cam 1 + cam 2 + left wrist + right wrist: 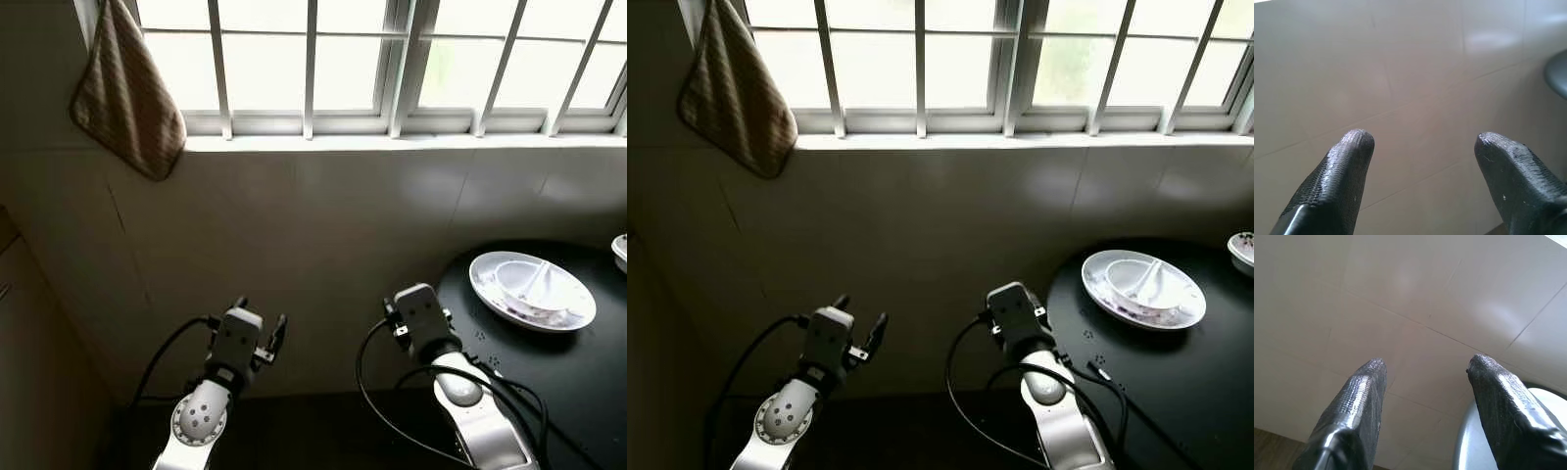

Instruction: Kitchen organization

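White plate (pixel 532 290) on black table (pixel 578 382); cloth (pixel 127 90) by window; both hands' fingers apart.

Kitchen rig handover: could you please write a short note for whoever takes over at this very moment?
Left gripper: jaws open, empty, raised toward the tiled wall.
Right gripper: jaws open, empty, beside the edge of the round black table.
On the table: a white plate with a white bowl and spoon in it; another dish at the far right edge.
A cloth hangs by the window.
Done: nothing visibly handled.
Left: probably the dishes on the table.
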Controlling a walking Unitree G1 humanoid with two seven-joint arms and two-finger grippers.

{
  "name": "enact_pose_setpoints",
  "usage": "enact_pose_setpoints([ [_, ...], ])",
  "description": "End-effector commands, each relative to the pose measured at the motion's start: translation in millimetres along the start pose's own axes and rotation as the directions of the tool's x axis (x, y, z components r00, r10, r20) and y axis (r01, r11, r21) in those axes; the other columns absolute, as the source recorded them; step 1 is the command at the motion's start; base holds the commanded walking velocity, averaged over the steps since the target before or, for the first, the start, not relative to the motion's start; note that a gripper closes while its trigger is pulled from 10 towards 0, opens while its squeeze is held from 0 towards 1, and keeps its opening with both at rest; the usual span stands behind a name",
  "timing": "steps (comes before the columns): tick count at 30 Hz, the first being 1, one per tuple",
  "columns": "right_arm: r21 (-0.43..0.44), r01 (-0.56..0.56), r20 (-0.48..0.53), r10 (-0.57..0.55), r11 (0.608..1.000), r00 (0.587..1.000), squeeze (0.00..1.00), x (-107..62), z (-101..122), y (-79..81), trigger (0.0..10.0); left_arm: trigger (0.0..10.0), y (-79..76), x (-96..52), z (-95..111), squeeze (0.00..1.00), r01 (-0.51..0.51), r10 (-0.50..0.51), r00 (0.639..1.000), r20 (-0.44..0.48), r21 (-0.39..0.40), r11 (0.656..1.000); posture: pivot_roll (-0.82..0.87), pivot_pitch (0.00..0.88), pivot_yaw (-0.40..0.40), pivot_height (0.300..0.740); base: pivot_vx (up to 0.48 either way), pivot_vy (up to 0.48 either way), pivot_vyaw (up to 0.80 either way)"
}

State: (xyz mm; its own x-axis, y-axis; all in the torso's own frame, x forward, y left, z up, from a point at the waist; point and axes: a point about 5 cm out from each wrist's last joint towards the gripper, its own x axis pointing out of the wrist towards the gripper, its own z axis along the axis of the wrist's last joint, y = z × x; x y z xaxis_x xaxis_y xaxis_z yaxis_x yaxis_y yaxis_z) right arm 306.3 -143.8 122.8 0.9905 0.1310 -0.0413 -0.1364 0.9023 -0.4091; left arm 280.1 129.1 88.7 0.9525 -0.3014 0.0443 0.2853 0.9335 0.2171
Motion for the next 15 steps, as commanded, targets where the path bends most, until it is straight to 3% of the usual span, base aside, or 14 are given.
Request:
enact_pose_setpoints([
  [1, -0.007, 0.023, -0.025, -0.023, 1.0, 0.999, 0.0, -1.0, -4.1, -8.6, 10.0, 10.0, -6.8, 3.3, 4.4, 0.0, 0.025, -0.025, 0.999, 0.02, -0.002, 1.0, -0.03, 0.0, -0.006, 0.74, 0.0, 0.0, -0.8],
  [7, -0.033, 0.02, -0.012, -0.02, 0.999, 1.0, 0.0, -2.2, -4.3, -15.4, 10.0, 10.0, -8.2, 3.9, 1.6, 0.0, 0.045, -0.045, 0.999, -0.004, 0.035, 0.998, -0.04, 0.0, -0.003, 0.74, 0.0, 0.0, -0.8],
  [10, -0.059, -0.008, 0.032, 0.01, 0.998, 0.999, 0.0, -0.7, 2.2, -15.1, 10.0, 10.0, -8.7, 4.1, 0.9, 0.0, 0.052, -0.052, 0.999, -0.01, 0.042, 0.998, -0.04, 0.0, 0.001, 0.74, 0.0, -0.238, 0.0],
  [15, -0.051, -0.024, 0.049, 0.027, 0.998, 0.998, 0.0, -0.2, 6.3, -10.6, 10.0, 10.0, -9.0, 3.8, 0.7, 0.0, 0.052, -0.052, 0.999, -0.012, 0.046, 0.998, -0.03, 0.0, 0.0, 0.74, 0.0, -0.48, 0.0],
])
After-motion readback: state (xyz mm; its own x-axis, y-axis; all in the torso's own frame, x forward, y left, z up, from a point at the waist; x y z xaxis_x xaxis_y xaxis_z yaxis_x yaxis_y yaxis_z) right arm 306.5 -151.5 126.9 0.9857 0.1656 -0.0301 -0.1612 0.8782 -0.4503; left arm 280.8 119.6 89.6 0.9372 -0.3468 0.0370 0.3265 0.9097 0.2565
